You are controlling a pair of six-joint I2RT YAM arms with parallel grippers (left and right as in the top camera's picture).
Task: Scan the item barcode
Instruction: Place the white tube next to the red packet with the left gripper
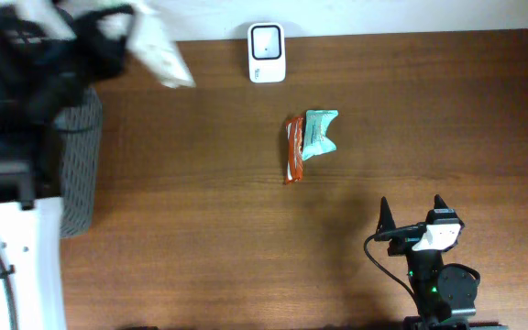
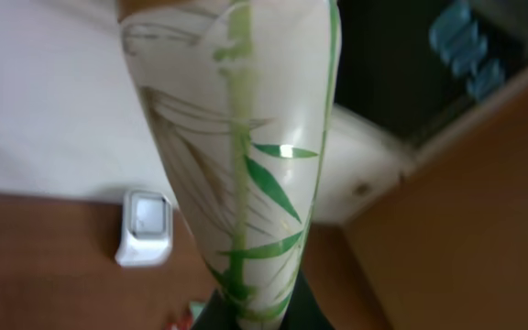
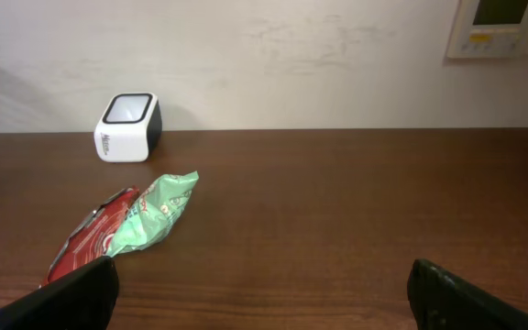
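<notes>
My left gripper (image 2: 259, 316) is shut on the bottom end of a white packet (image 2: 246, 156) printed with green bamboo leaves, which fills the left wrist view. Overhead, that packet (image 1: 159, 48) is a blurred white shape high at the back left, left of the white barcode scanner (image 1: 266, 52). The scanner (image 2: 145, 226) sits below and right of the held packet, against the wall. My right gripper (image 1: 412, 218) rests open near the front right edge, its fingers (image 3: 71, 298) spread wide over bare wood.
A red packet (image 1: 291, 151) and a teal packet (image 1: 320, 131) lie together mid-table, in front of the scanner (image 3: 128, 126). A grey mesh bin (image 1: 81, 170) stands at the left edge. The wall carries a control panel (image 3: 502, 26).
</notes>
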